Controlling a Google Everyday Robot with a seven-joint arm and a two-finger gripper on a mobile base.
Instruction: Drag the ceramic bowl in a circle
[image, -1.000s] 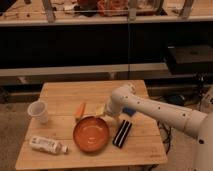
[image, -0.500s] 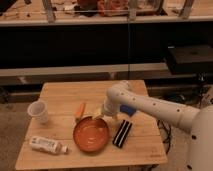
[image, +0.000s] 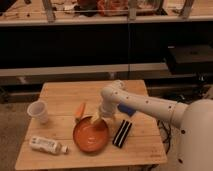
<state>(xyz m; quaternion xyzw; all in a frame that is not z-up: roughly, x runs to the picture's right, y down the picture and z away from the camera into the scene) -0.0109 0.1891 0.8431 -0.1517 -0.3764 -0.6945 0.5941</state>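
The ceramic bowl is wide, shallow and glossy orange-red. It sits on the wooden table near the front middle. My white arm reaches in from the right and bends down over the bowl. My gripper is at the bowl's far rim, its pale tip touching or dipping just inside the rim.
A white plastic cup stands at the left. A white bottle lies at the front left. An orange carrot-like item lies just behind the bowl. A black and white striped bar lies right of the bowl.
The arm has swung left and its elbow has moved toward the table's middle. The gripper has stayed at the bowl's far rim. The bowl has barely shifted.
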